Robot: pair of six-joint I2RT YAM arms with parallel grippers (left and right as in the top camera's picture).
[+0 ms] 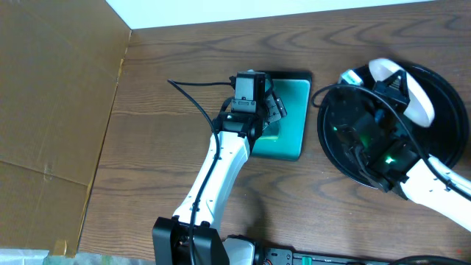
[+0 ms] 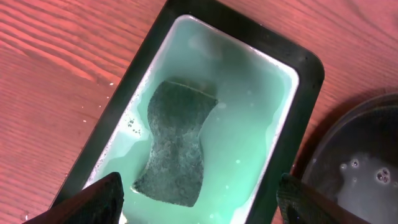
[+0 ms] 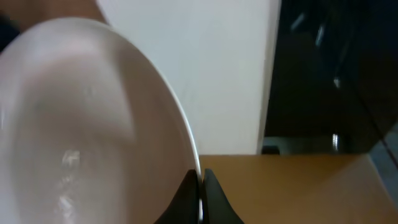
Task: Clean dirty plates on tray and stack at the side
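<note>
Sponge point(image 2: 177, 143) first: lower your wide-open left pincer point(image 2: 205, 202) straight onto its thin middle in the soapy teal tray point(image 2: 306, 93) and squeeze gently, while your right pincer point(image 3: 200, 190), clamped on the rim of 1 plate point(image 3: 81, 124), holds it steady over the big black tray point(image 1: 450, 118).

Both arms are the same build: the left arm point(image 1: 221, 165) has a glossy white link on a black base point(image 1: 184, 237), a black wrist block point(image 1: 248, 92), and a thin black cable point(image 1: 193, 96) looping off it. The right arm point(image 1: 441, 188) also has a white link, plus a black wrist housing with green LEDs point(image 1: 388, 158) lit. The left fingers point(image 2: 102, 199) are dark, matte and blocky; the right fingers point(image 3: 214, 202) are black and taper to thin tips.
</note>
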